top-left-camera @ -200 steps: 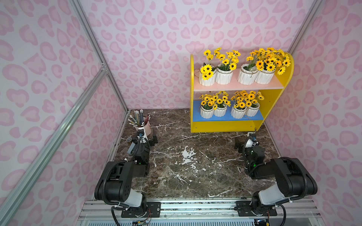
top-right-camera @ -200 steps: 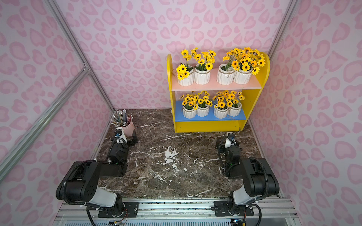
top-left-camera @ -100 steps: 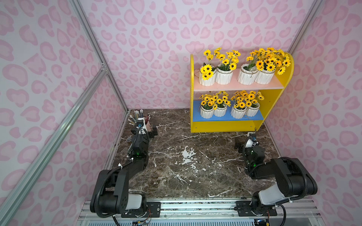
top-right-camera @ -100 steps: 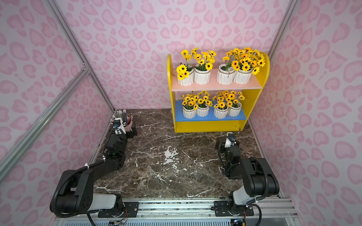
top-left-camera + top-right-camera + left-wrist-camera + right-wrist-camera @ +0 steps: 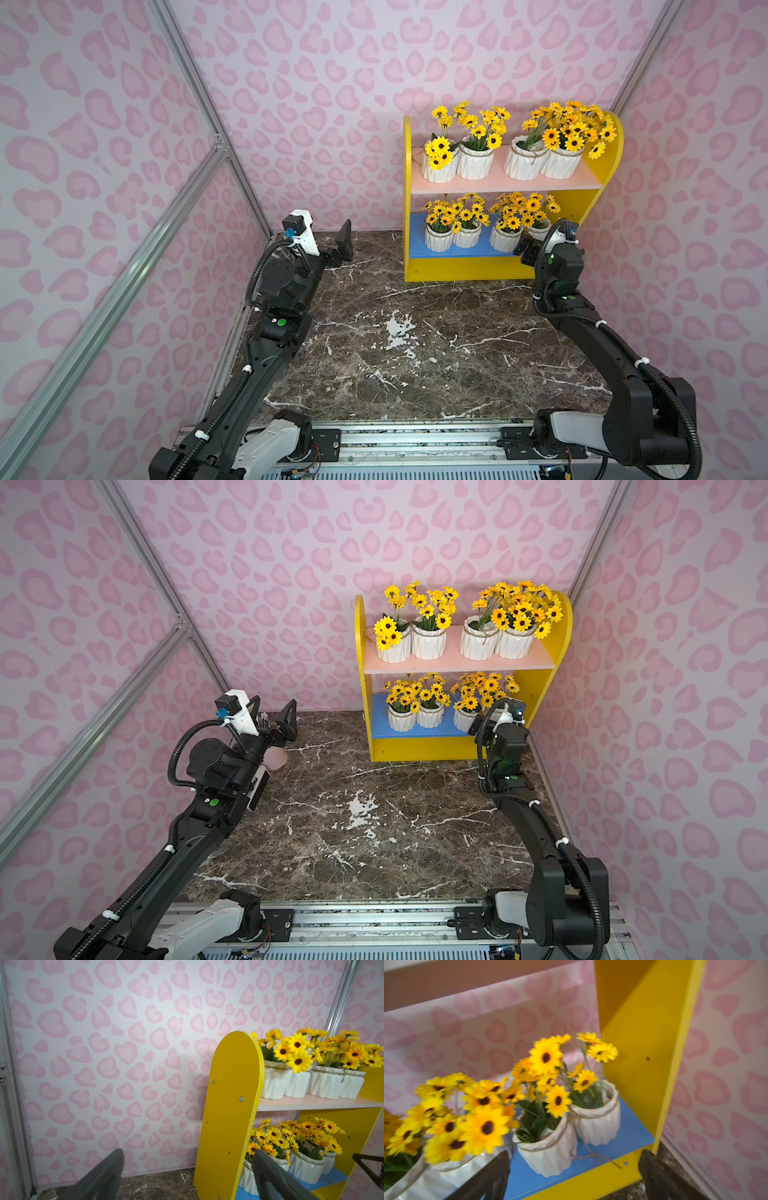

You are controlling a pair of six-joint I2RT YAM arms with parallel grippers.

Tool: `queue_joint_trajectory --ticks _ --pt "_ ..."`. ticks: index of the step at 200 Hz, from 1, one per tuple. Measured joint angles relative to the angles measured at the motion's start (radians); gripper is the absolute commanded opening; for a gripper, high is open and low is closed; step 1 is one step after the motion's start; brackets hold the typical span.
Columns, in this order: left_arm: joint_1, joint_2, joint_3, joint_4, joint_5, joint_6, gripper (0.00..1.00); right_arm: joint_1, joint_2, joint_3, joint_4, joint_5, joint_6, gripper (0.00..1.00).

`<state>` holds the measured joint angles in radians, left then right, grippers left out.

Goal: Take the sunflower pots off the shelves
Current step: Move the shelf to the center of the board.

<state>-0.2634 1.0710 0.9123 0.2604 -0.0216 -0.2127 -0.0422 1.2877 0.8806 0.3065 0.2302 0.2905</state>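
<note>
Right gripper (image 5: 575, 1155): hangs wide open and empty just in front of the blue lower board (image 5: 417, 246), near its right-hand end, facing two twine-wrapped sunflower pots (image 5: 548, 1153). Left gripper (image 5: 188, 1152): likewise spread wide, grips nothing, points toward the yellow side panel (image 5: 230, 1105) from well apart. Sunflower pots: sit, all eight, on the shelves (image 5: 457, 271), four to each board.

Pink-patterned walls (image 5: 332, 62) and aluminium framing (image 5: 198, 91) mark a lab booth.
</note>
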Motion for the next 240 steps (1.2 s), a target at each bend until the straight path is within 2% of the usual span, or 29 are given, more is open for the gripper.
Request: queue_joint_trajectory --ticks 6,12,23,33,39,43,56,78,99,113,156,182,240 --pt "0.0 0.01 0.015 -0.014 -0.015 -0.04 0.98 -0.032 -0.004 -0.009 -0.034 -0.01 0.035 0.98" --pt "0.002 0.024 0.029 -0.029 -0.028 -0.087 0.98 -0.062 -0.01 -0.019 -0.065 -0.037 0.062 0.89" --pt "0.017 0.056 0.041 -0.046 -0.031 -0.145 0.99 -0.101 -0.02 -0.025 -0.098 -0.085 0.072 0.83" --pt "0.031 0.088 0.053 -0.064 -0.031 -0.18 0.91 -0.111 -0.029 -0.023 -0.106 -0.127 0.089 0.81" --pt "0.035 0.098 0.053 -0.082 -0.034 -0.198 0.78 -0.112 -0.032 -0.017 -0.111 -0.151 0.09 0.8" --pt "0.035 0.103 0.053 -0.095 -0.032 -0.209 0.73 -0.112 -0.034 -0.012 -0.109 -0.164 0.09 0.8" --pt "0.023 0.172 0.115 -0.127 0.01 -0.211 0.68 -0.119 -0.039 0.022 -0.145 -0.196 0.066 0.75" --pt "-0.058 0.259 0.169 -0.16 0.029 -0.186 0.7 -0.165 -0.061 0.042 -0.122 -0.222 0.06 0.75" --pt "-0.174 0.318 0.223 -0.182 0.007 -0.129 0.7 -0.213 -0.048 0.068 -0.118 -0.256 0.061 0.74" --pt "-0.217 0.36 0.255 -0.181 -0.008 -0.094 0.7 -0.235 -0.031 0.094 -0.117 -0.277 0.067 0.74" --pt "-0.278 0.526 0.375 -0.182 -0.07 -0.023 0.67 -0.311 -0.015 0.105 -0.078 -0.348 0.103 0.74" --pt "-0.283 0.624 0.456 -0.161 -0.083 0.003 0.65 -0.356 0.013 0.105 -0.044 -0.398 0.114 0.73" --pt "-0.288 0.771 0.544 -0.089 -0.138 0.012 0.43 -0.39 0.103 0.107 0.051 -0.489 0.128 0.72"
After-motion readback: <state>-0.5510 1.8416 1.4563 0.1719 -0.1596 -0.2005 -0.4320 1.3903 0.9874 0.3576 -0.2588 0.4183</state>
